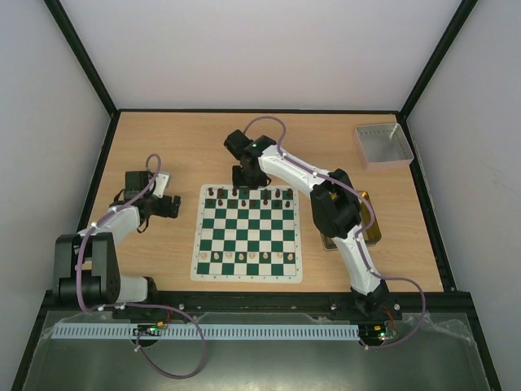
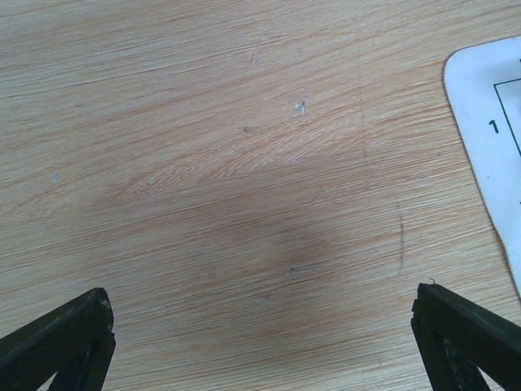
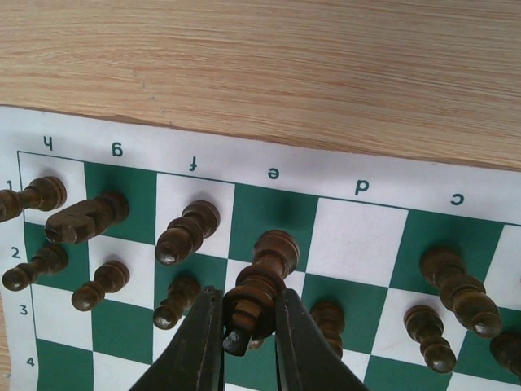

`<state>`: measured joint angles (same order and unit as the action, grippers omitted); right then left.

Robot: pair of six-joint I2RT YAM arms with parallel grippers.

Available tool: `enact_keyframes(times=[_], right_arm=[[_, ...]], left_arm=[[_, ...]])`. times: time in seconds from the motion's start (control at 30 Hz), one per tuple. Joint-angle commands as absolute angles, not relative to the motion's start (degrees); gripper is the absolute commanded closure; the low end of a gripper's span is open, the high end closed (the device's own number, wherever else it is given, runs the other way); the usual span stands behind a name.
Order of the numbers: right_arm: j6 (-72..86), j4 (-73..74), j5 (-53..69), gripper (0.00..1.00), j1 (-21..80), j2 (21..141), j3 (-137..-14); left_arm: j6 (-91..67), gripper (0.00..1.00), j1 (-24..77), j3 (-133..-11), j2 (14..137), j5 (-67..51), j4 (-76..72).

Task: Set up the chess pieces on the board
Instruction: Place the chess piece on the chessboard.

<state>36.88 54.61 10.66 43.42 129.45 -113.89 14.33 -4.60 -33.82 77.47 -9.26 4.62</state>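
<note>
A light wooden desk (image 1: 163, 138) fills the scene, enclosed by plain white walls (image 1: 244, 49). At 2 o'clock on it sits a shallow grey square tray (image 1: 383, 145). At 3 o'clock lies a gold tin (image 1: 374, 232), partly hidden. A white perforated strip (image 1: 244, 332) runs along 6 o'clock.

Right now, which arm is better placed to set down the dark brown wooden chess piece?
Right: the right gripper is shut on the dark brown chess piece over the green checked board. The left gripper hangs open over the wooden table.
</note>
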Motion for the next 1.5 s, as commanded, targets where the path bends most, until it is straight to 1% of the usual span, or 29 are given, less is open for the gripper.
enact_keyframes(times=[0.0, 0.73, 1.2, 1.23, 1.3, 1.47], right_arm=[[37.9, 53.1, 10.9, 0.98, 43.5, 130.1, -113.2], [38.1, 52.4, 10.7, 0.98, 43.5, 132.1, -113.3], [38.2, 51.7, 10.6, 0.97, 43.5, 131.2, -111.0], [38.3, 51.5, 10.7, 0.95, 43.5, 131.1, -110.8], [38.4, 51.4, 10.7, 0.87, 43.5, 131.1, -110.4], [38.8, 50.7, 11.3, 0.77, 43.5, 130.9, -110.4]], left_arm=[[14.4, 0.0, -5.1, -35.6, 78.1, -10.2, 4.5], [14.7, 0.01, -5.1, -35.6, 78.3, -11.1, 4.8], [14.8, 0.01, -5.1, -35.9, 78.8, -11.5, 4.9], [14.8, 0.01, -5.1, -35.9, 78.8, -11.5, 4.9], [14.8, 0.01, -5.1, -35.8, 78.8, -11.6, 4.9], [14.8, 0.01, -5.1, -35.8, 78.8, -11.7, 4.9]])
